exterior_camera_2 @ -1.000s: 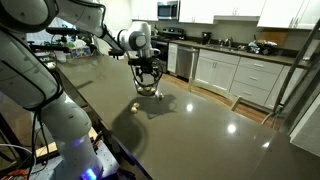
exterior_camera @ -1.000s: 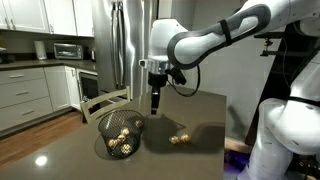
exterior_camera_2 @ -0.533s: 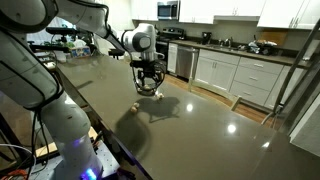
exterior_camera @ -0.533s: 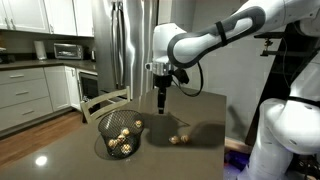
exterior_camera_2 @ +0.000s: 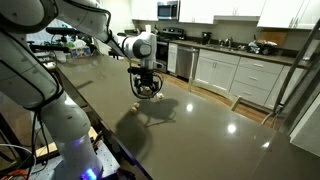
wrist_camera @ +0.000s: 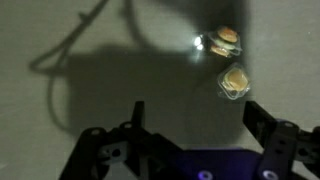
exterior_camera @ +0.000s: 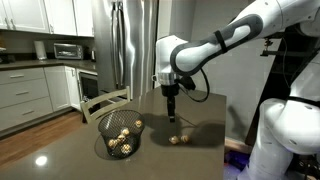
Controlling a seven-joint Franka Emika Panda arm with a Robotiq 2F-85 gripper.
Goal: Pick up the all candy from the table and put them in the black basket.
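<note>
Nearest the lens, in the wrist view, a robot arm's black two-fingered claw (wrist_camera: 200,122) hangs spread wide and empty. Its fingers (wrist_camera: 262,118) frame nothing but the dark brown, glossy worktop (wrist_camera: 110,60). Just beyond the fingertips, off to one side of the claw's centre line, lie two small round clear-plastic-wrapped candies (wrist_camera: 235,80). They sit close beside each other, and the farther one throws off a bright glint. Neither is touched.

In an exterior view the claw (exterior_camera: 171,112) is poised clear of the worktop (exterior_camera: 70,155), a little above the same loose pair of candies (exterior_camera: 176,140). Near them but apart stands the round black wire-mesh basket (exterior_camera: 104,130). Several more such candies (exterior_camera: 122,142) show through its see-through sides, heaped on the bottom.

By the look of it, the job is well past halfway. Most of the candies are already in the basket, and the two beside the claw and one just outside the basket appear to be the last ones on the worktop, as far as these views reach. What is left seems to be three more pickups: shift over one candy, come down and close on it, carry it to the basket, then do the same for the others. Because the two candies lie so close together, gripping one may nudge its neighbour and set it rolling.

Beyond the worktop, a tall stainless-steel refrigerator (exterior_camera: 125,45) and a run of white kitchen cabinets (exterior_camera: 25,95) fill the background.
</note>
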